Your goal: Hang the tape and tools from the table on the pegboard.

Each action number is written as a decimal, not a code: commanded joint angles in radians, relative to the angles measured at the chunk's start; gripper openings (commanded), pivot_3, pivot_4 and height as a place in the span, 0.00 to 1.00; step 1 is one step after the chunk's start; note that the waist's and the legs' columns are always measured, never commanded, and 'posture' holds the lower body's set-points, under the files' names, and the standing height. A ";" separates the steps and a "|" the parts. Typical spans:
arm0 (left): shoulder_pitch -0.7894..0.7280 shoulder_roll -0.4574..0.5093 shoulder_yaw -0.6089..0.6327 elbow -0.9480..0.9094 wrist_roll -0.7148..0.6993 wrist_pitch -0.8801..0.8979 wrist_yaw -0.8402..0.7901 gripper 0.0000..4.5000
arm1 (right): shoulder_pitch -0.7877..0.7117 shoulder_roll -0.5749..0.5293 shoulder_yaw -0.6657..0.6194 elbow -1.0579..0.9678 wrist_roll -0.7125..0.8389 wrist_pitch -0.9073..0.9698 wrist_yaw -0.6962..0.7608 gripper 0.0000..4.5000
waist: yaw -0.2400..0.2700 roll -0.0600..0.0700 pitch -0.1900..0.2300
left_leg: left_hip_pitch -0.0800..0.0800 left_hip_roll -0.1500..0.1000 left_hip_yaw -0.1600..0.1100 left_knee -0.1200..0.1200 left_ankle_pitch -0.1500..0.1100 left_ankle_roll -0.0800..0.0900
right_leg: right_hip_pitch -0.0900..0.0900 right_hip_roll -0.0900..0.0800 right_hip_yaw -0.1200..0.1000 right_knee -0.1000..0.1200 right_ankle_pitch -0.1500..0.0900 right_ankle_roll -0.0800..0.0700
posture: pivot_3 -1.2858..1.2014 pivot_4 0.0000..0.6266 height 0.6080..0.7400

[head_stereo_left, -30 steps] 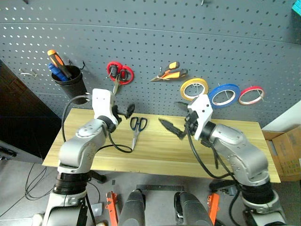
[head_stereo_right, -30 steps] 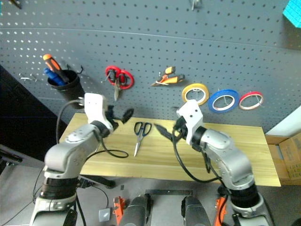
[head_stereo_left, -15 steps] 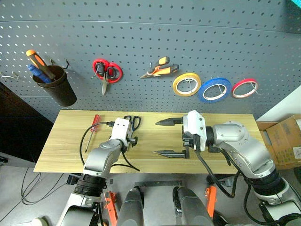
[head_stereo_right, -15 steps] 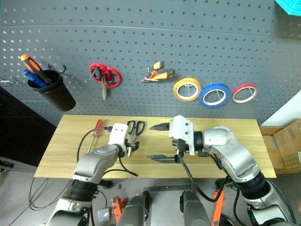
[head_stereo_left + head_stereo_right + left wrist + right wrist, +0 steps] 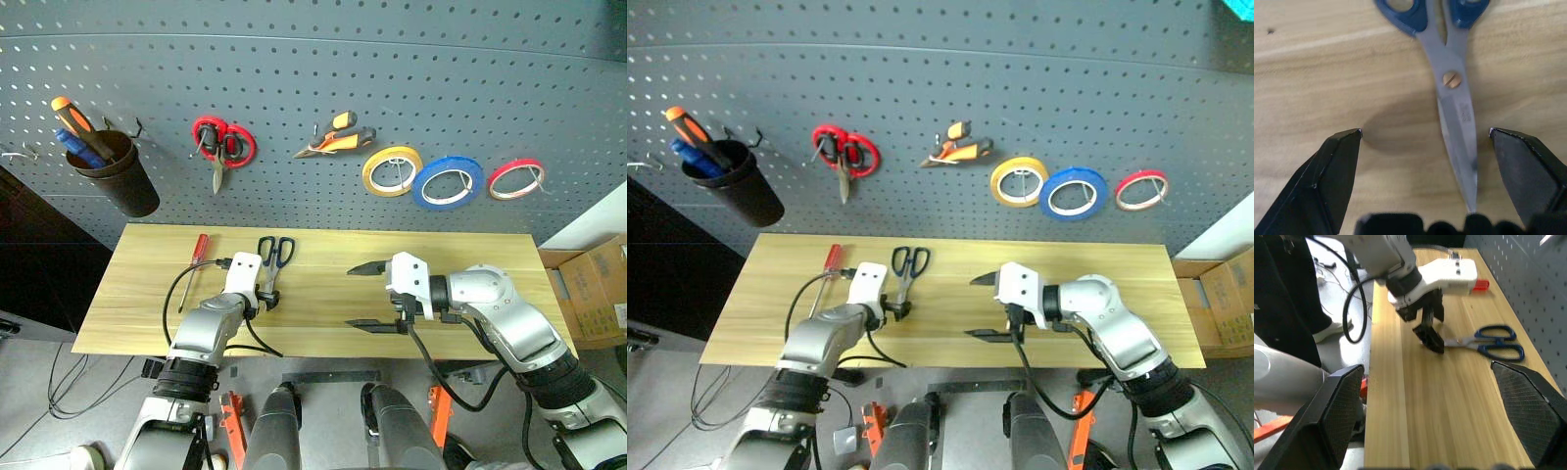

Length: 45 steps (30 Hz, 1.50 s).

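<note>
The dark-handled scissors lie on the light wood table, handles toward the pegboard. My left gripper is open and low over them, its fingers either side of the blades. A slim red-handled screwdriver lies to the left of the scissors. The blue tape and the orange-and-black pliers hang on the pegboard. My right gripper is open and empty above the table's middle, pointing left toward the left gripper.
On the pegboard hang red-handled scissors, a yellow roll, a red roll and a black cup holding screwdrivers. A black cable loops from my left wrist over the table. A cardboard box stands at the right.
The camera has tilted down. My left gripper has sunk from above the table to straddle the scissors' blades. My right gripper has dropped and turned to point left.
</note>
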 commanded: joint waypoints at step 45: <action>0.313 -0.136 0.139 -0.749 -0.023 -0.187 -0.039 0.11 | 0.014 0.104 -0.233 -0.256 0.164 0.282 -0.235 1.00 | 0.023 -0.001 -0.010 | -0.002 0.000 -0.001 -0.001 -0.001 -0.002 | -0.001 -0.001 -0.001 -0.001 0.000 0.004 | 0.57 0.25 1.00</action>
